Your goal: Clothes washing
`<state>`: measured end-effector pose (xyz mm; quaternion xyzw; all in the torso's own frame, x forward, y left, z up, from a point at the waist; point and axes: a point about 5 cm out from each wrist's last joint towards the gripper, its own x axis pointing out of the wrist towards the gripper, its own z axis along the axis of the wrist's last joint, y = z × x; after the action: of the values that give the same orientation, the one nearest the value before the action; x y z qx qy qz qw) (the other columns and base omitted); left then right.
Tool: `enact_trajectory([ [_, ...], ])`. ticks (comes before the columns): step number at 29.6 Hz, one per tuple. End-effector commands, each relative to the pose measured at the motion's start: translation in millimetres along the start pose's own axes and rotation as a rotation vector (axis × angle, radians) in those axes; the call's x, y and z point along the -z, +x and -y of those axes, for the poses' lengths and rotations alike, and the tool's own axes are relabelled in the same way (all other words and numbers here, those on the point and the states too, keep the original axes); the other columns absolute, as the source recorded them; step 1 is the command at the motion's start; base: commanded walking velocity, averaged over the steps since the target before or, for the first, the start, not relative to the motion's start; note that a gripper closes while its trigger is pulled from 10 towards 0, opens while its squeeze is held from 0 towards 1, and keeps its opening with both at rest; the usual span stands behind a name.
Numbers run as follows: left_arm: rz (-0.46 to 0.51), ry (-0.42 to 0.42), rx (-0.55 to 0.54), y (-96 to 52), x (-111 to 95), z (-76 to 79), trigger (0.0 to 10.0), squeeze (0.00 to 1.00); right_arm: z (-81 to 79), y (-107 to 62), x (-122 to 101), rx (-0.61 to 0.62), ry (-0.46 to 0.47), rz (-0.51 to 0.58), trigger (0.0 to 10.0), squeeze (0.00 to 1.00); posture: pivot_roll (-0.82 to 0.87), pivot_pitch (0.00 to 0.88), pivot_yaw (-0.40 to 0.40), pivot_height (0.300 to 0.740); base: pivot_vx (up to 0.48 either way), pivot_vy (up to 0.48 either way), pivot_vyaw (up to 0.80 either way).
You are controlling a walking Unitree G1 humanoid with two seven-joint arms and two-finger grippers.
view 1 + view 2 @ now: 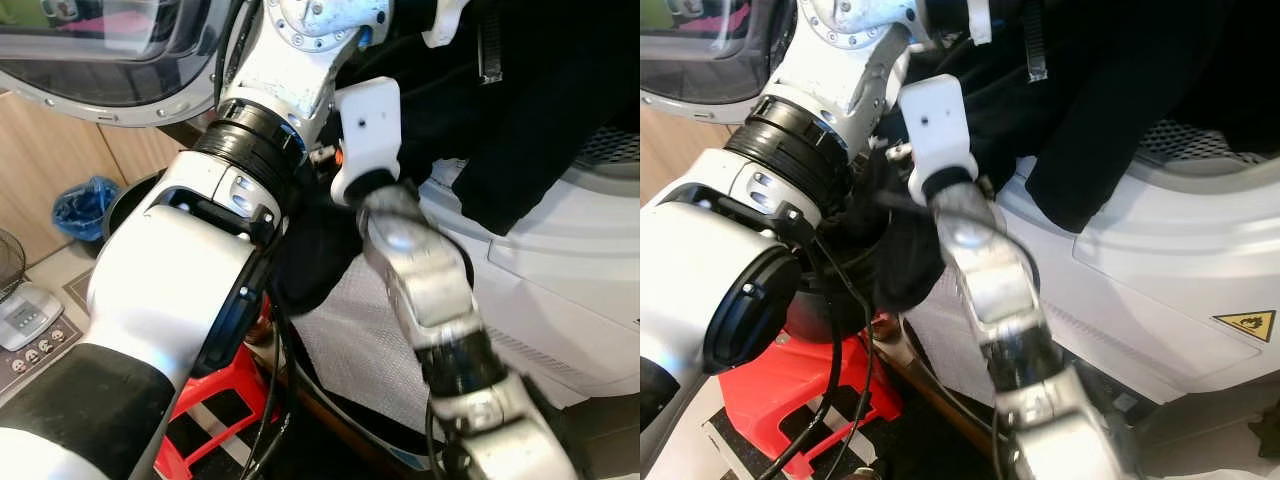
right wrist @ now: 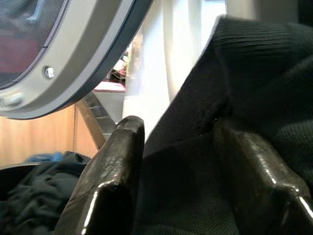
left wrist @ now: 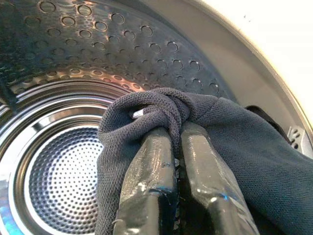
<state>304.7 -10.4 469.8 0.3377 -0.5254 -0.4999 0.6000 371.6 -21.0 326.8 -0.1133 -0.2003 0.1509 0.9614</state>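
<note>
A home laundry corner: white front-loading washing machine with perforated steel drum just beyond the left pincer, round glass door swung open above the arms, wooden cabinet fronts, red plastic stool and blue-lined bin below.
</note>
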Motion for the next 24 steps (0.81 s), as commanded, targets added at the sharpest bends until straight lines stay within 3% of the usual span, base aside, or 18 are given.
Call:
enact_trajectory([
  [1, 0.027, 0.137, -0.018, 4.1, -18, -14.7, 10.0, 0.00, 55.8, 5.3, -3, 0.218, -0.056, -0.004, 10.0, 0.00, 0.19, 0.155, -0.040, 0.740, 0.000, 0.000, 0.00],
  [3, -0.045, 0.189, -0.069, -6.6, -13, -22.8, 10.0, 0.00, 73.5, 10.8, -11, 0.249, -0.104, 0.010, 10.0, 0.00, 0.20, 0.150, -0.050, 0.740, 0.000, 0.000, 0.00],
  [4, -0.045, 0.189, -0.069, -6.6, -13, -22.8, 10.0, 0.00, 73.5, 10.8, -11, 0.249, -0.104, 0.010, 10.0, 0.00, 0.20, 0.150, -0.050, 0.740, 0.000, 0.000, 0.00],
  [5, -0.116, 0.228, -0.155, -18.6, -10, -36.9, 10.0, 0.00, 88.8, 14.1, -21, 0.274, -0.162, 0.039, 10.0, 0.00, 0.21, 0.149, -0.062, 0.740, 0.000, 0.000, 0.00],
  [7, -0.140, 0.248, -0.187, -23.7, -10, -43.3, 10.0, 0.00, 94.4, 16.4, -25, 0.275, -0.184, 0.054, 10.0, 0.00, 0.21, 0.149, -0.068, 0.740, 0.000, 0.000, 0.00],
  [9, -0.196, 0.304, -0.245, -35.6, -14, -58.8, 10.0, 0.00, 114.2, 17.3, -36, 0.293, -0.216, 0.096, 10.0, 0.00, 0.22, 0.148, -0.081, 0.740, 0.000, 0.000, 0.00],
  [13, -0.250, 0.328, -0.290, -46.3, -13, -67.5, 10.0, 0.00, 120.5, 15.0, -44, 0.259, -0.222, 0.147, 10.0, 0.00, 0.23, 0.149, -0.092, 0.740, 0.000, 0.000, 0.00],
  [14, -0.283, 0.324, -0.314, -53.4, -10, -70.4, 10.0, 0.00, 118.1, 12.1, -47, 0.187, -0.203, 0.193, 10.0, 0.00, 0.23, 0.151, -0.098, 0.740, 0.000, 0.000, 0.00],
  [15, -0.305, 0.308, -0.329, -58.2, -5, -69.8, 10.0, 0.00, 108.2, 4.8, -50, 0.058, -0.108, 0.271, 10.0, 0.00, 0.23, 0.151, -0.098, 0.740, 0.000, 0.000, 0.00],
  [16, -0.305, 0.308, -0.329, -58.2, -5, -69.8, 10.0, 0.00, 108.2, 4.8, -50, 0.058, -0.108, 0.271, 10.0, 0.00, 0.23, 0.151, -0.098, 0.740, 0.000, 0.000, 0.00],
  [19, -0.324, 0.280, -0.305, -59.0, 6, -57.8, 10.0, 0.00, 86.0, -20.6, -57, -0.235, 0.184, 0.452, 10.0, 0.00, 0.22, 0.154, -0.095, 0.740, 0.000, 0.000, 0.00],
  [21, -0.325, 0.276, -0.303, -58.9, 7, -56.2, 10.0, 0.00, 84.2, -23.2, -56, -0.261, 0.213, 0.462, 10.0, 0.00, 0.22, 0.154, -0.095, 0.740, 0.000, 0.000, 0.00],
  [22, -0.337, 0.262, -0.296, -58.8, 13, -50.9, 10.0, 0.00, 76.5, -33.8, -53, -0.349, 0.298, 0.491, 10.0, 0.00, 0.21, 0.155, -0.091, 0.740, 0.000, 0.000, 0.00],
  [23, -0.337, 0.262, -0.296, -58.8, 13, -50.9, 10.0, 0.00, 76.5, -33.8, -53, -0.349, 0.298, 0.491, 10.0, 0.00, 0.21, 0.155, -0.091, 0.740, 0.000, 0.000, 0.00],
  [24, -0.347, 0.244, -0.294, -59.0, 17, -46.8, 10.0, 0.00, 69.5, -46.1, -50, -0.426, 0.387, 0.527, 10.0, 0.00, 0.20, 0.157, -0.088, 0.740, 0.000, 0.000, 0.00],
])
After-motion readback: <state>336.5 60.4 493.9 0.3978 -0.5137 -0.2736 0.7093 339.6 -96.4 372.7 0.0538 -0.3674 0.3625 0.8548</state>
